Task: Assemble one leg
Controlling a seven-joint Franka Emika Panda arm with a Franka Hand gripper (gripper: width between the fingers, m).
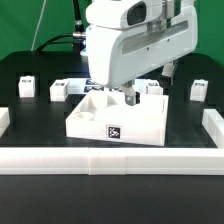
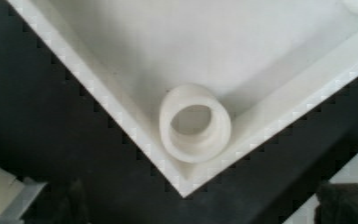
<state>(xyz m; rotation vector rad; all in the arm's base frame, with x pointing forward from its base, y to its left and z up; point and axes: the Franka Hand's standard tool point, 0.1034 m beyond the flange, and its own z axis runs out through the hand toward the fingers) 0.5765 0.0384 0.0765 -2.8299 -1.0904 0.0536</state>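
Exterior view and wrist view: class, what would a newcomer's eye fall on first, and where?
The bulky white robot arm fills the exterior view's top middle, hanging over the white tray-like piece at the centre of the black table. In the wrist view, a round socket sits in that piece's pointed corner. Small white legs lie behind the tray, toward both sides.

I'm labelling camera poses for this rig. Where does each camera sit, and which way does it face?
Exterior view: off the arm, slightly above the table, facing the white tray-like piece and loose legs; the arm shows over it.
Wrist view: on the wrist, looking down into that piece's corner with a round socket; both dark fingers show, apart.
Shared: the tray-like piece.
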